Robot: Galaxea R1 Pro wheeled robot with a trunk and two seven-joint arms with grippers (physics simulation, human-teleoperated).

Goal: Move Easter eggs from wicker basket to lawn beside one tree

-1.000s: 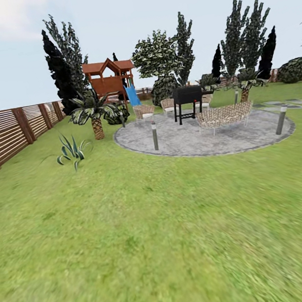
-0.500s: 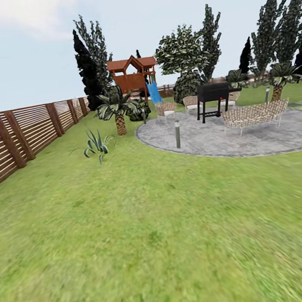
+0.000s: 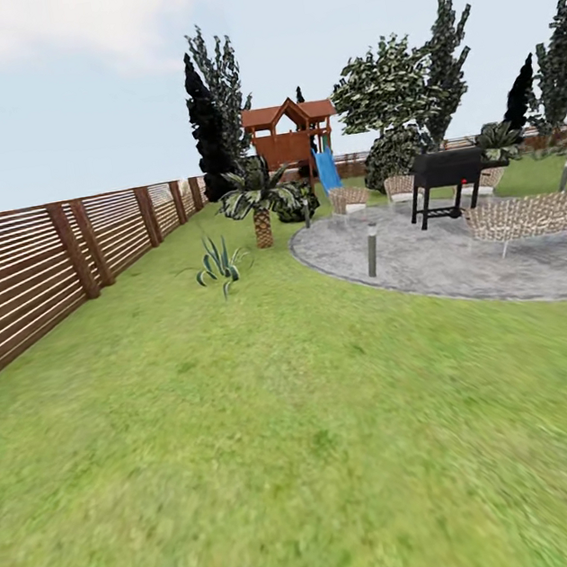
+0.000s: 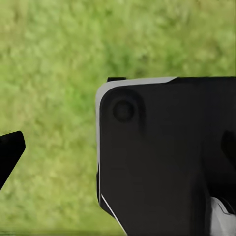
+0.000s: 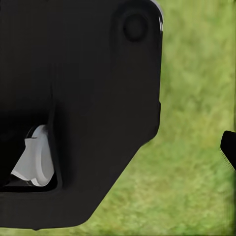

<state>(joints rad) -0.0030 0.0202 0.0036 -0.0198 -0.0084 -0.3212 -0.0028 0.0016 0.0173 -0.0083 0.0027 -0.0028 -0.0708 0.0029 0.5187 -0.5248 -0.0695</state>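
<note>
lawn (image 3: 278,430): wide green grass across the whole foreground of the head view, running back along the fence; blurred green also behind the dark housings in both wrist views
garden: grassy yard closed on the left by a brown horizontal-slat fence (image 3: 36,266)
patio (image 3: 462,261): round grey paving to the right of centre, set in the grass
on the patio: black grill (image 3: 448,179) on legs, woven wicker sofa (image 3: 533,217) at the right edge, wicker chairs (image 3: 348,198) at the back, a short grey post (image 3: 372,250) at the near rim
playhouse (image 3: 291,137): red-brown wooden, with a blue slide (image 3: 328,171), behind the patio
tree (image 3: 386,91): speckled whitish-green foliage, right of the playhouse, trunk hidden behind a round bush
dark tree (image 3: 206,131): tall, almost black, left of the playhouse, near the fence
small palm (image 3: 259,201): short scaly trunk, on the grass just left of the patio
spiky plant (image 3: 221,264): low, striped leaves, on the lawn between fence and patio
left hand: dark housing (image 4: 167,157) across the left wrist view, a black tip at the frame edge; released or clenched cannot be told
right hand: dark housing (image 5: 78,113) with a pale part inside a recess, over grass; state cannot be told
sky: pale blue, white cloud at upper left
</note>
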